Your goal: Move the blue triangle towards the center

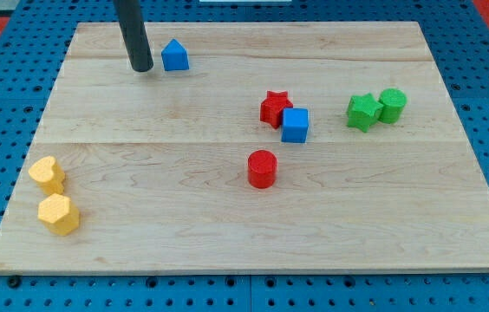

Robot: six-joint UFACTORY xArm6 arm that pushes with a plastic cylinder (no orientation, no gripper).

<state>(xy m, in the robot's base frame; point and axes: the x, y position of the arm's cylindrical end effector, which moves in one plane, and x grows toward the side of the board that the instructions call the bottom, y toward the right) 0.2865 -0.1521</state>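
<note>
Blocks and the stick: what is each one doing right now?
My tip: just left of blue triangle, small gap.
Red star: touching blue cube.
Red cylinder: alone.
Green star: against green cylinder.
Yellow heart, yellow hexagon: close together.

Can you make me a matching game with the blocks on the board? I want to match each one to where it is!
Things:
1. blue triangle
2. red cylinder
3. green blocks
4. yellow blocks

Places:
A. the view's bottom left
B. near the view's top, just right of my tip
C. the view's right side
D. near the middle, below the blue cube

Pairs: 1-B, 2-D, 3-C, 4-A
</note>
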